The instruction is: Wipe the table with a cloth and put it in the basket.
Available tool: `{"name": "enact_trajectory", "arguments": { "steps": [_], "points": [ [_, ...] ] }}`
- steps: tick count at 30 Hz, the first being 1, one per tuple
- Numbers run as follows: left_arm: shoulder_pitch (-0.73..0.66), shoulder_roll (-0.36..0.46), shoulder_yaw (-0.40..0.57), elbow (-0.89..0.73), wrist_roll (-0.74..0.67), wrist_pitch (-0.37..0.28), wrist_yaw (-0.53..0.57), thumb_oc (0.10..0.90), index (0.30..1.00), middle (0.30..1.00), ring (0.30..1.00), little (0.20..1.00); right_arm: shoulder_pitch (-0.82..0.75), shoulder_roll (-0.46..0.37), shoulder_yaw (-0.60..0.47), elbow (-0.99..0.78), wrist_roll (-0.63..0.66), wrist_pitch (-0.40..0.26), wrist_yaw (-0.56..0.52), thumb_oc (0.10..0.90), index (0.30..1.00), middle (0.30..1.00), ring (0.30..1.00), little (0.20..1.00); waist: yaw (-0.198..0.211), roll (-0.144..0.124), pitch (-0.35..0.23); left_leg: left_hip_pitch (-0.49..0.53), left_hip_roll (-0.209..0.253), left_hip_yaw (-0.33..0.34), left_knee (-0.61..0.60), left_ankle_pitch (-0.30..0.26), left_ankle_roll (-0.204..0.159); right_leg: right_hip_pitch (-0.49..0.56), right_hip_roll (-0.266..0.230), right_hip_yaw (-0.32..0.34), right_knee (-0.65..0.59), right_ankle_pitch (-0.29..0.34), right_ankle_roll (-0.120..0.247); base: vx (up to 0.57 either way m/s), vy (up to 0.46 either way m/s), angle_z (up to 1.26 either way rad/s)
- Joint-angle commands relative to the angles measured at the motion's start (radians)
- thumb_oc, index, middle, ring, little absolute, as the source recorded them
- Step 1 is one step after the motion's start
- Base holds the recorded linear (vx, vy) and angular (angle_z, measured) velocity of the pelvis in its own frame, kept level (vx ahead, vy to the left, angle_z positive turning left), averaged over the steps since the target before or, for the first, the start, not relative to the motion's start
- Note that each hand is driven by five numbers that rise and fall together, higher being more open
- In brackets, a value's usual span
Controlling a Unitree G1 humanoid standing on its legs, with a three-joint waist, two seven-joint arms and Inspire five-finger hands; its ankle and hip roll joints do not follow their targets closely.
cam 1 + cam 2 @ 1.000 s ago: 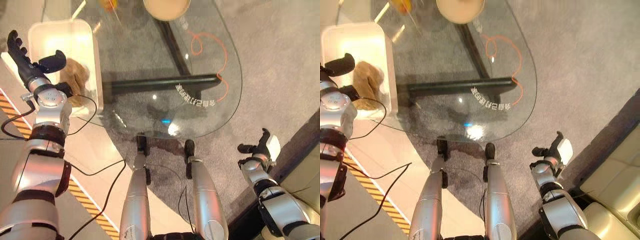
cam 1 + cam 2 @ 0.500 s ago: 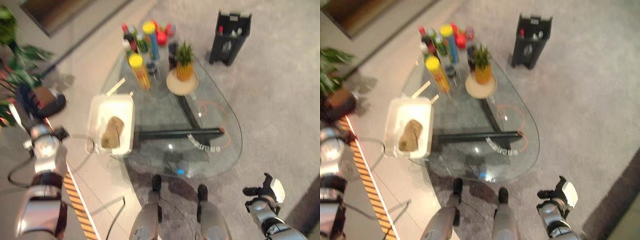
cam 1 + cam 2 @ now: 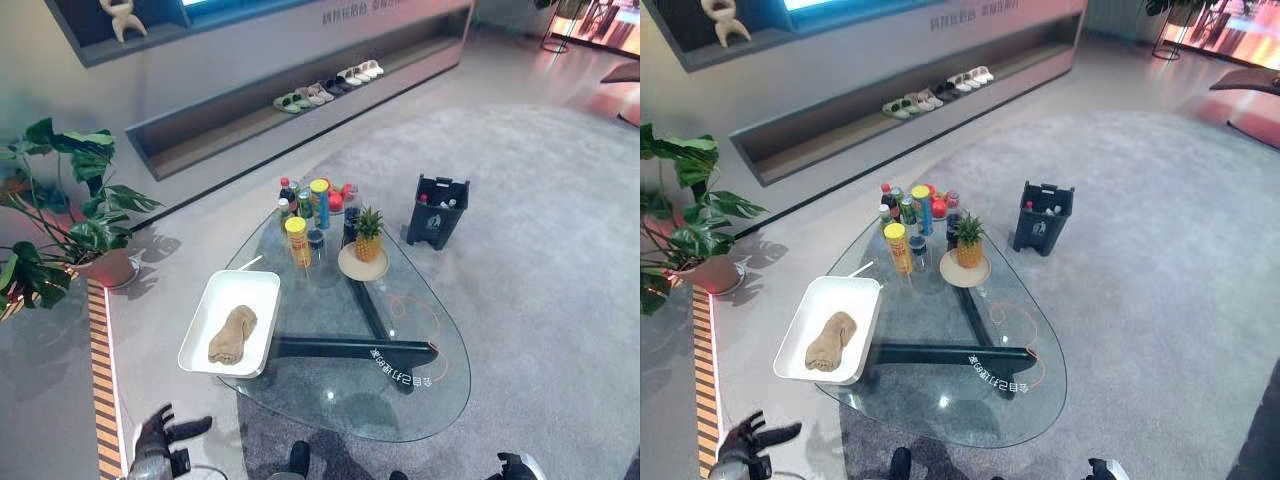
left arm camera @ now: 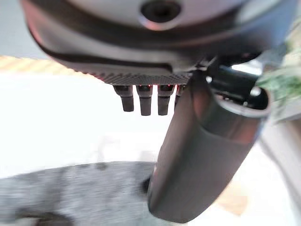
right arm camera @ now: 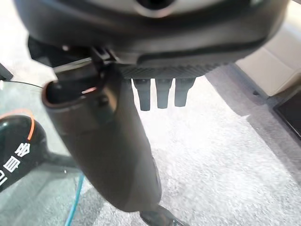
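L hand point(image 3: 160, 440) above table height, fingers spread, R hand point(image 5: 117, 141) fingers straight, cloth point(image 3: 232, 334) in basket point(image 3: 262, 285)

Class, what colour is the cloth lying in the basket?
Tan-brown cloth; clearest in the left eye view.

Print shows in three places, none of it clear enough to read.
White characters run along the dark bar point(image 3: 350, 348) under the glass table point(image 3: 440, 390), toward 5 o'clock from the tabletop's middle. Pale lettering sits on the back wall point(image 3: 365, 12) at 12 o'clock. The bottles point(image 3: 297, 240) at the table's 11 o'clock edge carry unreadable labels.
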Motion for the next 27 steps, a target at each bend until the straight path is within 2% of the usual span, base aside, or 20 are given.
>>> {"name": "enact_trajectory", "arguments": {
  "steps": [1,3,10,16,27],
  "points": [
    [-0.051,0.029,-0.042,0.022,0.106,-0.003,-0.032,0.800,0.900,0.900,0.900,0.900,-0.037,-0.022,0.009,-0.002,-0.045,0.012,0.008,0.800,0.900,0.900,0.900,0.900,0.017,-0.013,-0.006,0.104,-0.064,0.051,0.005,-0.138,0.025,-0.045,0.021,0.025,0.061,0.003,-0.008,0.02,0.011,0.04],
    [-0.046,0.017,-0.060,0.024,0.106,0.008,-0.038,0.800,0.900,0.900,0.900,0.900,-0.043,-0.019,0.015,-0.004,-0.051,0.019,0.014,0.800,0.900,0.900,0.900,0.900,0.017,-0.014,-0.008,0.110,-0.064,0.050,0.005,-0.139,0.026,-0.038,0.023,0.026,0.061,0.001,-0.010,0.00,0.010,0.04],
    [-0.050,-0.035,-0.167,0.047,0.200,0.110,-0.098,0.800,0.900,0.900,0.900,0.900,-0.070,0.000,0.066,0.012,-0.086,0.058,0.069,0.800,0.900,0.900,0.900,0.900,0.017,-0.021,-0.016,0.131,-0.054,0.051,0.005,-0.143,0.020,-0.007,0.023,0.028,0.032,0.013,-0.010,0.00,0.004,0.02],
    [-0.053,-0.057,-0.194,0.058,0.250,0.136,-0.098,0.800,0.900,0.900,0.900,0.900,-0.066,0.020,0.085,0.023,-0.118,0.067,0.099,0.800,0.900,0.900,0.900,0.900,0.015,-0.028,-0.020,0.133,-0.047,0.058,0.005,-0.147,0.016,-0.004,0.019,0.021,0.018,0.022,-0.004,-0.01,-0.003,0.00],
    [-0.063,-0.070,-0.228,0.052,0.263,0.128,-0.096,0.800,0.900,0.900,0.900,0.900,-0.063,0.031,0.114,0.029,-0.118,0.064,0.126,0.800,0.900,0.900,0.900,0.900,0.004,-0.026,-0.012,0.121,-0.041,0.074,0.005,-0.149,0.015,-0.017,0.013,0.027,0.006,0.033,0.002,-0.03,0.001,-0.06]
  ]
}}
